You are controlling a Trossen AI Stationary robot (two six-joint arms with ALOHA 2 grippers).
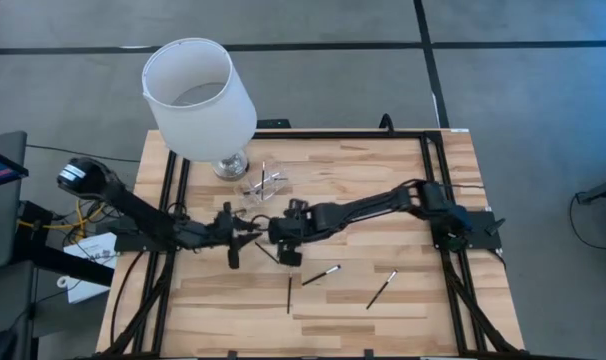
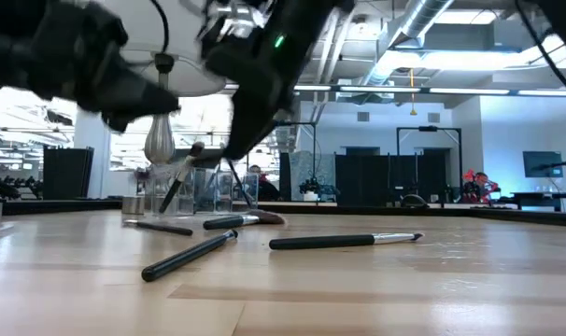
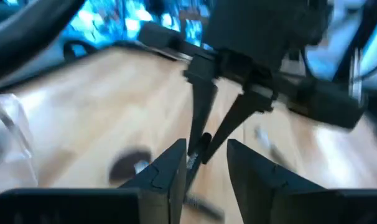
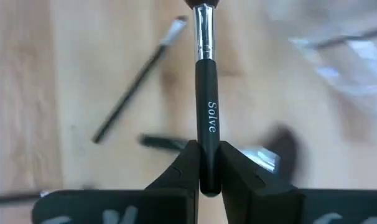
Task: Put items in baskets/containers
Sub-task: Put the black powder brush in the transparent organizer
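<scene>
Right gripper [image 4: 208, 180] is clamping a brush [image 4: 205, 93] near the cup [image 1: 263, 184] — left gripper [image 3: 204, 168] is standing part-open near it.

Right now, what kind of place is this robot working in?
Probably an open lab or industrial workshop: exposed ceiling ducts, strip lights and dark equipment racks stand behind the wooden table, on a bare grey floor.

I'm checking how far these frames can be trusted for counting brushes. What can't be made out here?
- High view: contents of the clear cup, too small.
- Low view: the cup is partly hidden by the held brush and arms.
- Left wrist view: motion blur smears the table.
</scene>
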